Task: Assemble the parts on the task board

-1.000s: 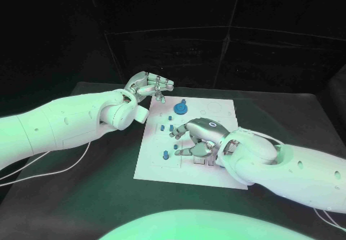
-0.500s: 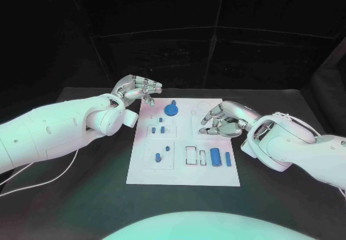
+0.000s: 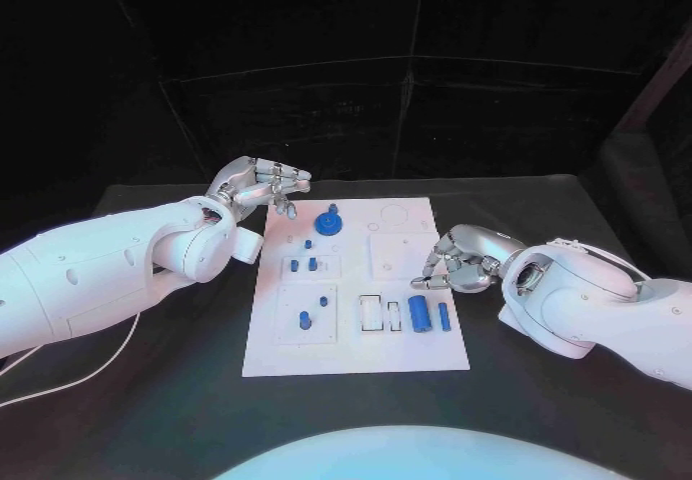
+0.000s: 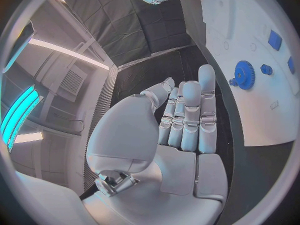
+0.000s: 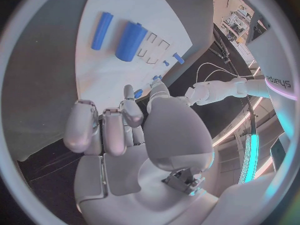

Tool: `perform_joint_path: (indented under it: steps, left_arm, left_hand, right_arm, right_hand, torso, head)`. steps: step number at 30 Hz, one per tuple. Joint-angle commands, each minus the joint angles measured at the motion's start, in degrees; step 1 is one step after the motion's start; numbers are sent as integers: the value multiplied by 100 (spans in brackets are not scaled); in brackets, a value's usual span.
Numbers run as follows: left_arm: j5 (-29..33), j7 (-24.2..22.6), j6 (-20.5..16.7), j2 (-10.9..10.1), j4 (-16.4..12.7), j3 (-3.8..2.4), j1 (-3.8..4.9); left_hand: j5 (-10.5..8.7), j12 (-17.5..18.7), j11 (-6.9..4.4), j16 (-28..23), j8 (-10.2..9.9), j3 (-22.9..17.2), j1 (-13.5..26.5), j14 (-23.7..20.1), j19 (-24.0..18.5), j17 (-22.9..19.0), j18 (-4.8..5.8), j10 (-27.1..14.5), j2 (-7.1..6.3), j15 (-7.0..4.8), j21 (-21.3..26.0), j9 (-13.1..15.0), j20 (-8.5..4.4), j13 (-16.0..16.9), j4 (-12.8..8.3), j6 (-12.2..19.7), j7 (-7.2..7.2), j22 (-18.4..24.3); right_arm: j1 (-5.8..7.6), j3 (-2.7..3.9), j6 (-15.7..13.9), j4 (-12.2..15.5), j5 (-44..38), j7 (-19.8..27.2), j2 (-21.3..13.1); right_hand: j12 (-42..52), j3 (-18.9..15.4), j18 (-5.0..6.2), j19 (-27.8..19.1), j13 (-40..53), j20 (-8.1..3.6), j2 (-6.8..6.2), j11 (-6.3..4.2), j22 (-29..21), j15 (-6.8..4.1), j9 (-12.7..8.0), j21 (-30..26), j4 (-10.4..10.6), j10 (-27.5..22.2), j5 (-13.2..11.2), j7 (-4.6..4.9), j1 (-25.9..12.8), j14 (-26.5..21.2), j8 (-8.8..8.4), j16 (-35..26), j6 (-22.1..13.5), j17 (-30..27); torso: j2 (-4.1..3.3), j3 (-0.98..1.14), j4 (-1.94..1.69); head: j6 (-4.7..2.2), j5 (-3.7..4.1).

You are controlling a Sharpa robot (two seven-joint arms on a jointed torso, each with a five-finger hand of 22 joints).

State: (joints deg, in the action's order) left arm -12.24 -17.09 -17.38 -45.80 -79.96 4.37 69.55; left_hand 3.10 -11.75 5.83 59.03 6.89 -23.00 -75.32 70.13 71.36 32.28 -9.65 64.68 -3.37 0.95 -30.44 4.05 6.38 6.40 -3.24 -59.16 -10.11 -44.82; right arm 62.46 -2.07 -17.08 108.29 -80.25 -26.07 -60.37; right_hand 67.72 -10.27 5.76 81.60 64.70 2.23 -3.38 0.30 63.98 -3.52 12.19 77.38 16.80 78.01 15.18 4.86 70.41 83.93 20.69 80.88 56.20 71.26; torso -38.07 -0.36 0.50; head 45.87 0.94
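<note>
Silver fingers (image 3: 450,262) curled, empty, beside task board (image 3: 361,345).

right robot hand (image 3: 459,264) at the right edge of the task board (image 3: 361,350) (fingertips still over it), fingers curled, holding nothing

A black table (image 3: 173,380) spreads across the lower part of the head view, its surface dark and matte. A white cable (image 3: 65,375) trails over the table near its left side. Behind the table hangs a black backdrop (image 3: 433,100) with faint seams.
</note>
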Motion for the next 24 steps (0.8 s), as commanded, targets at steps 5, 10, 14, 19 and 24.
perform_joint_path:
  steps: [5,10,14,19,24]
  left_arm:
    - [19,-29,-15,-27,-70,-4,9]
    - [19,-33,-18,-31,-86,-4,9]
    - [19,-33,-20,-36,-87,-4,9]
    - [19,-32,-17,-37,-86,-4,8]
    - [19,-32,-19,-34,-82,-3,8]
  left_hand:
    - [-23,-21,-2,-22,18,21,-17,-43,-19,-2,-76,-27,20,-1,21,0,16,6,-4,29,-5,6]
    - [-23,-33,-1,-20,26,34,-6,-43,-17,-5,-76,-31,29,0,26,1,17,9,9,29,-5,10]
    - [-23,-33,-1,-20,26,34,-6,-43,-17,-5,-76,-31,29,0,26,1,17,9,9,29,-5,10]
    - [-23,-33,-1,-20,26,34,-6,-43,-17,-5,-76,-31,29,0,26,1,17,9,9,29,-5,10]
    - [-23,-33,-1,-20,26,34,-6,-43,-17,-5,-76,-31,29,0,26,1,17,9,9,29,-5,10]
  right_arm:
    - [-91,-33,402,81,-506,-721,25]
    - [-167,-42,441,71,-646,-789,113]
    - [-196,-44,515,51,-744,-852,141]
    - [-212,-45,682,19,-809,-899,184]
    - [-260,-45,770,-3,-838,-898,240]
  right_hand:
    - [48,-125,-109,52,129,2,4,4,30,-31,91,39,5,12,-31,3,-325,309,115,42,-105,41]
    - [96,-136,-111,54,215,6,21,4,46,-29,132,47,6,31,0,3,-459,309,166,52,-140,59]
    - [122,-140,-113,57,258,7,7,4,61,-29,151,55,7,44,9,2,-512,310,191,58,-152,68]
    - [139,-139,-116,60,289,8,-2,2,79,-30,172,63,8,51,13,0,-560,313,219,69,-159,89]
    - [147,-124,-119,64,308,8,13,1,98,-30,188,73,4,54,39,-3,-573,314,240,76,-164,103]
  torso:
    - [-2,-8,-18]
    - [-7,-6,-21]
    - [-7,-5,-18]
    - [-11,-3,-23]
    - [-12,0,-21]
  head:
    - [-29,50]
    - [-39,48]
    - [-42,53]
    - [-40,60]
    - [-35,44]
